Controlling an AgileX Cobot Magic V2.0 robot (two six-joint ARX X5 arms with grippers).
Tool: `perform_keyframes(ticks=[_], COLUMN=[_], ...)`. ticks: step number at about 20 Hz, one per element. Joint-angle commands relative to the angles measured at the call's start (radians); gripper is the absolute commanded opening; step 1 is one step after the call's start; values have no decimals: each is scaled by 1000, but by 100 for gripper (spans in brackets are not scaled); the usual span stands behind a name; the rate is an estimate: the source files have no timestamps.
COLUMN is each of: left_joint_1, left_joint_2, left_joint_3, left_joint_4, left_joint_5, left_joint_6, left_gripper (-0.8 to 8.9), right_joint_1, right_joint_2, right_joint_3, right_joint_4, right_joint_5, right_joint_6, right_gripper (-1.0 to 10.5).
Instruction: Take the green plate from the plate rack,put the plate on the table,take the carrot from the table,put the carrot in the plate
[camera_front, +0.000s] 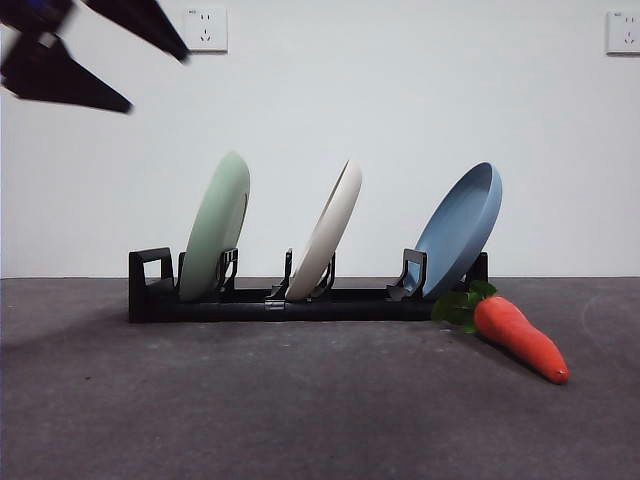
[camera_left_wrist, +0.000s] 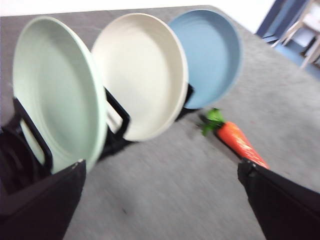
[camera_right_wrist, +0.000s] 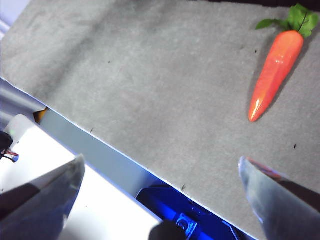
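Observation:
The pale green plate (camera_front: 215, 228) stands upright in the leftmost slot of the black plate rack (camera_front: 300, 305) on the dark grey table (camera_front: 300, 400). The left wrist view shows the green plate (camera_left_wrist: 55, 85) close ahead, slightly blurred. My left gripper (camera_front: 157, 80) hangs open above and left of the plate, clear of it; in its own view the left gripper (camera_left_wrist: 161, 165) holds nothing. The carrot (camera_front: 520, 338) lies on the table by the rack's right end, leaves toward the rack. My right gripper (camera_right_wrist: 161, 160) is open near the table's front edge, apart from the carrot (camera_right_wrist: 277, 67).
A cream-white plate (camera_front: 325, 235) stands in the rack's middle slot and a blue plate (camera_front: 460, 225) in its right slot. The rack has a squared loop end (camera_front: 150, 270) at the left. The table's front edge (camera_right_wrist: 100, 135) runs under the right gripper. A white wall stands behind.

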Motion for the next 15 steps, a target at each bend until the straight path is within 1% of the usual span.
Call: perform_keyframes(ticks=[1,4,5,6,8,10,11,12,13,15], left_joint_1=[-31,-66,-74,-79,-89,-100,-107,-112,-118,-123], left_joint_2=[138,319,375,426,507,554,565,566,566,566], left_joint_3=[73,193,234,272,329,357,358,358,358,358], left_joint_4=[49,88,89,92,98,105,116,120,127,133], left_joint_5=[-58,-176,-202,-221,-226,-259,-275,-278,-276,-266], left_joint_6=[6,44,50,50,50,50,50,50,50,50], left_gripper=[563,562,562,562,562,561,526,436,299,102], right_joint_1=[2,2,2,2,2,2,2,2,2,2], right_joint_2=[16,36,41,46,51,53,53,53,53,53], right_joint_3=[3,3,3,3,3,3,3,3,3,3], right_joint_4=[3,3,3,3,3,4,3,4,4,4], right_joint_5=[0,0,0,0,1,1,3,4,4,4], right_joint_6=[2,2,2,2,2,2,2,2,2,2], right_gripper=[590,590,590,590,590,590,590,590,590,590])
